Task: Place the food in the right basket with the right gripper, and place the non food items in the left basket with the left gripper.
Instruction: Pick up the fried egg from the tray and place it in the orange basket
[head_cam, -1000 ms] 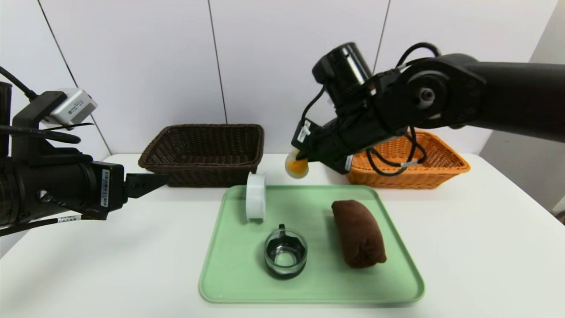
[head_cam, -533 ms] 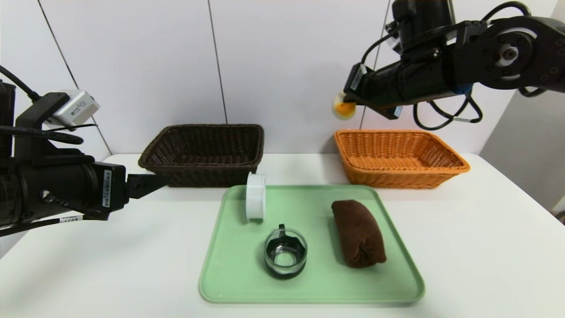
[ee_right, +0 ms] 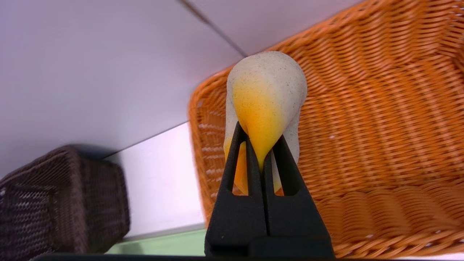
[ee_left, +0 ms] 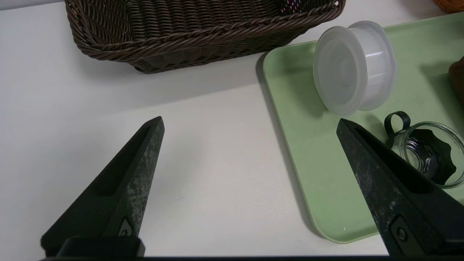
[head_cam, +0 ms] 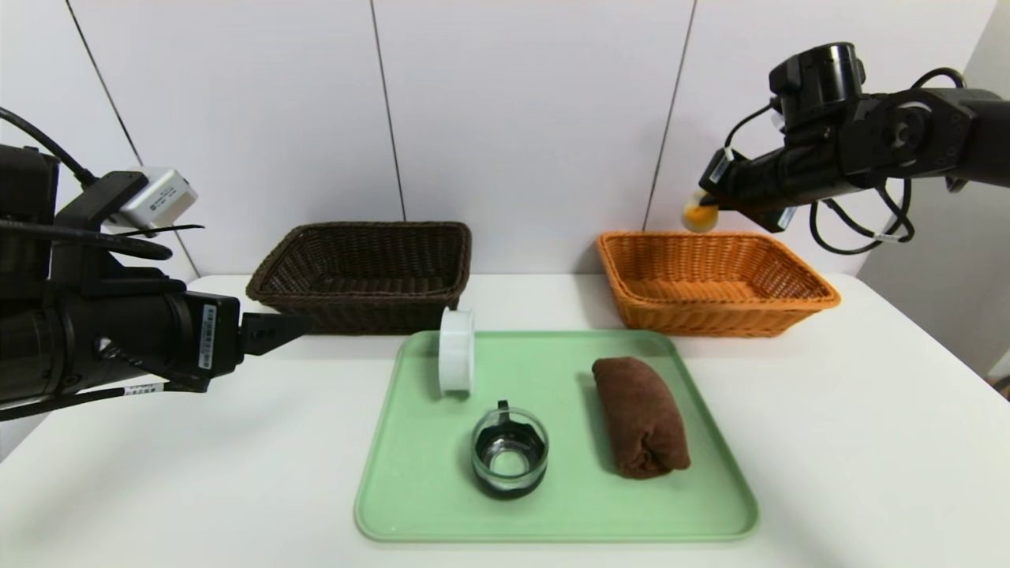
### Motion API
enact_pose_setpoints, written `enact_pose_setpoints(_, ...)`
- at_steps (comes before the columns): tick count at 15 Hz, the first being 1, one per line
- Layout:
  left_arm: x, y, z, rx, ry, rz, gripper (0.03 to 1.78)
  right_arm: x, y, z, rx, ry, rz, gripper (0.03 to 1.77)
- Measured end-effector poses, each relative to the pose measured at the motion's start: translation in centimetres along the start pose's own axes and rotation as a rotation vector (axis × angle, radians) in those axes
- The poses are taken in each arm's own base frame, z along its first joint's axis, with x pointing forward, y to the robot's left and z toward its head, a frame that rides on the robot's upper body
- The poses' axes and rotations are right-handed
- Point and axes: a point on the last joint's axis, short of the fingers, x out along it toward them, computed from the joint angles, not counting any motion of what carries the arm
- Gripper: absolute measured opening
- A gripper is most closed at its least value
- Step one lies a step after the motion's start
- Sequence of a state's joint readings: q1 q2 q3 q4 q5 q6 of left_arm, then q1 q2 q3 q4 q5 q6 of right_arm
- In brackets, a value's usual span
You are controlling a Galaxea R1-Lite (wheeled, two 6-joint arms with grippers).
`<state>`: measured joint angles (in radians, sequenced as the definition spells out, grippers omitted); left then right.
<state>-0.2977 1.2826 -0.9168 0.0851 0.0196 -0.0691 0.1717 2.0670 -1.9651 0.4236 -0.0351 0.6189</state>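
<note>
At the left, the left gripper [head_cam: 272, 333] hangs above the bare table with its fingers spread wide and nothing between them, just short of the brown basket [head_cam: 363, 272], which looks empty from here. Next along, the green tray [head_cam: 552, 505] carries three things: a white plastic tub [head_cam: 457, 349] lying on its side at the far-left corner, a small glass jar [head_cam: 510, 452] with a black insert in front of it, and a rolled brown towel [head_cam: 641, 414] toward the right side (all three read as non-food, so they would fall to the left arm). Farther right stands the orange basket [head_cam: 714, 280], and above its back edge the right gripper [head_cam: 705, 211] has its fingers pressed together on a soft yellow-and-white food piece [ee_right: 264, 105], which bulges out past the tips. The step in hand appears to be the delivery of the food to the right basket: the piece is over the basket but not yet in it. The next move likely calls for lowering toward the basket floor, then parting the fingers so the squashed piece drops free.
</note>
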Motion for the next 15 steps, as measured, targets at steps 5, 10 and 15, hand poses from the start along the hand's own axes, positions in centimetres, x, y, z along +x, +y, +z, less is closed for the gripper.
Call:
enact_pose_setpoints(5, 0.6, 0.0, -0.2, -0.004, 0.021, 0.000, 1.69, 3.6, -2.6, -0.6, 0.021, 0.045, -0.075, 0.06)
enact_pose_setpoints(10, 1.7, -0.1, 0.2, -0.004, -0.020, -0.009, 1.69, 5.8, -3.5, -1.7, 0.014, 0.086, -0.106, 0.06)
enact_pose_setpoints(15, 2.1, -0.8, 0.2, 0.017, -0.040, -0.030, 1.69, 6.4, -3.7, -2.0, 0.009, 0.098, -0.114, 0.06)
